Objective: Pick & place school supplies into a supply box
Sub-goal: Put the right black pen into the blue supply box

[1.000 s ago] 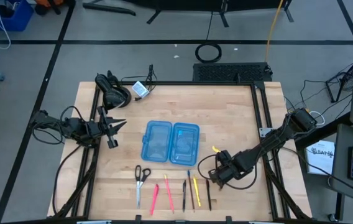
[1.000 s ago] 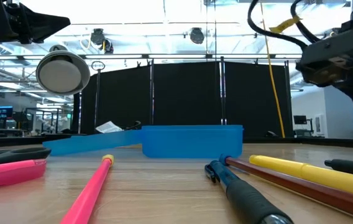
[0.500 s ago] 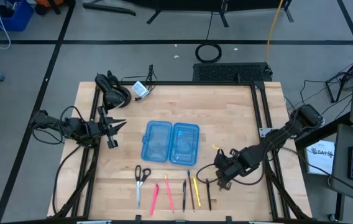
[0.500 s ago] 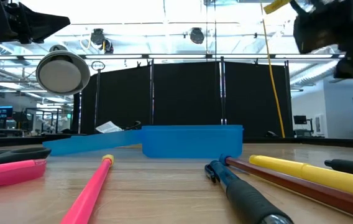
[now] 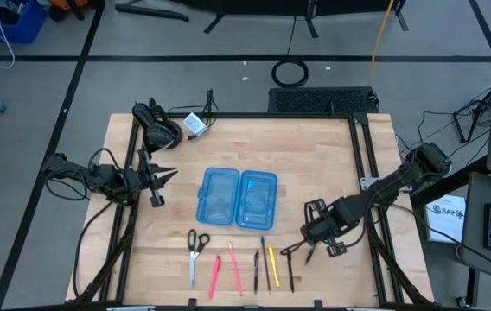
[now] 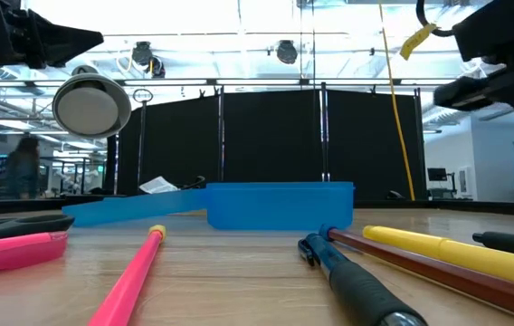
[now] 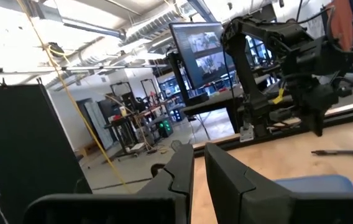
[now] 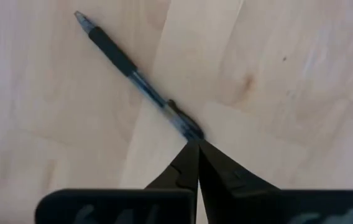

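The supply box (image 5: pixel 237 198) lies open flat at the table's middle, a translucent blue case with its two halves side by side. Near the table's near edge lie the scissors (image 5: pixel 194 248), pink pens (image 5: pixel 215 276), a yellow pen (image 5: pixel 272 257) and a black pen (image 5: pixel 290 273), all flat on the wood. My right gripper (image 5: pixel 296 250) hovers shut above the black pen (image 8: pixel 133 71); in the right wrist view its tips overlap the pen's clip end. The low view shows it well above the table. My left gripper (image 5: pixel 161 177) waits at the left edge, its fingers (image 7: pixel 179 177) narrowly open.
A black cable bundle (image 5: pixel 156 126) and a white item (image 5: pixel 195 123) sit at the far left corner. A round grey disc (image 6: pixel 91 105) shows in the low view. A dark blue bin (image 5: pixel 8 22) stands on the floor. A person (image 6: pixel 25 165) stands far behind.
My right arm has swung its wrist about over the right end of the row, and its fingers now point toward the black pen. In the low view the gripper rose at the upper right. The pens, scissors and box have kept still.
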You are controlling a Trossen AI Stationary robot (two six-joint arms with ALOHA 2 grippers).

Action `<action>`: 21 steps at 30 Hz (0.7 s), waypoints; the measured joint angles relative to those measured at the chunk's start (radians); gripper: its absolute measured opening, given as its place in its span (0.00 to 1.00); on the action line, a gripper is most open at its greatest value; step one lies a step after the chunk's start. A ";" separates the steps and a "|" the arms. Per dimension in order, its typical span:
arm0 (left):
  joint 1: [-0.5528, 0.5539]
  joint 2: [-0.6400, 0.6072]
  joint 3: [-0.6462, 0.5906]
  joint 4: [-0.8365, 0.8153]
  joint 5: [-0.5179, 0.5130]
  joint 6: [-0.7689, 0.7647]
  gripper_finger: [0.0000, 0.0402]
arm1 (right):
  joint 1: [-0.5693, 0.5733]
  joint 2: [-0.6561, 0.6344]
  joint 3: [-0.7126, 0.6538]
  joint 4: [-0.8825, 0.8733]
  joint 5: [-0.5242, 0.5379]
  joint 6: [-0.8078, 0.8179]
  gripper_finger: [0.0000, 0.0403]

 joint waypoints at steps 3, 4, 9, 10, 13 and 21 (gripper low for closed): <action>0.000 0.000 0.000 0.000 -0.008 -0.038 0.12 | -0.001 0.000 0.000 0.018 0.014 -0.061 0.08; 0.000 0.000 0.000 0.000 -0.013 -0.049 0.12 | -0.001 0.003 0.000 0.026 0.014 -0.088 0.10; 0.000 0.000 0.000 -0.013 -0.026 -0.114 0.12 | -0.007 0.046 0.000 0.028 0.017 -0.272 0.26; 0.000 0.000 0.000 -0.022 -0.026 -0.125 0.12 | -0.007 0.059 0.000 0.025 0.017 -0.309 0.29; 0.000 0.000 0.000 -0.035 -0.026 -0.144 0.12 | -0.006 0.110 0.000 0.004 0.015 -0.415 0.36; 0.000 0.000 0.000 -0.048 -0.026 -0.165 0.12 | 0.013 0.203 -0.001 0.000 0.014 -0.507 0.44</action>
